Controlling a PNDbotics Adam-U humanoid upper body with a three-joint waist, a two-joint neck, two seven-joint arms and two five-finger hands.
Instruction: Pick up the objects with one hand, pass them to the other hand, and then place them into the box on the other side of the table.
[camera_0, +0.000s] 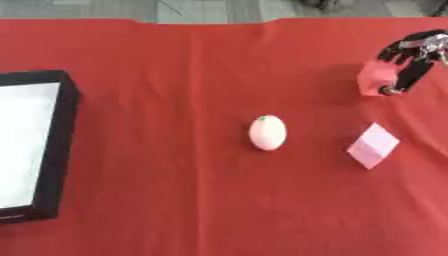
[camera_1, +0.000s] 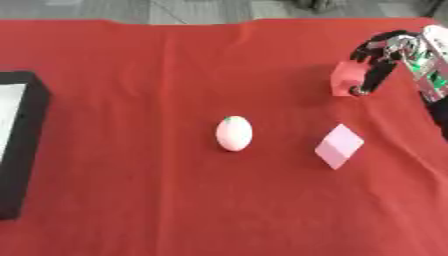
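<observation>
**Right hand holds red block at far edge, box waits across the worktop**

A red-covered worktop (camera_0: 175, 210) fills the scene. At its left edge sits a black-walled box (camera_0: 58, 150) with a white floor; the part of the floor that shows holds nothing, though the box runs out of view on the left. In the upper right corner the robot's right hand (camera_1: 378, 64) hangs just above the cloth, its dark fingers curled around a small red block (camera_1: 345, 78). The left hand appears in neither view.

The relation that matters is the span from right to left: the block is held on the far right, and the box lies on the opposite side, well apart. By the task, a handover to the left hand has to come between the two, and it looks not yet begun.

Two more items lie on the cloth. A pale pink ball (camera_0: 268, 132) with a small green spot at its top rests near the centre. A pink cube lies near it on the right, below the right hand, so that hand is the nearer one for both.
</observation>
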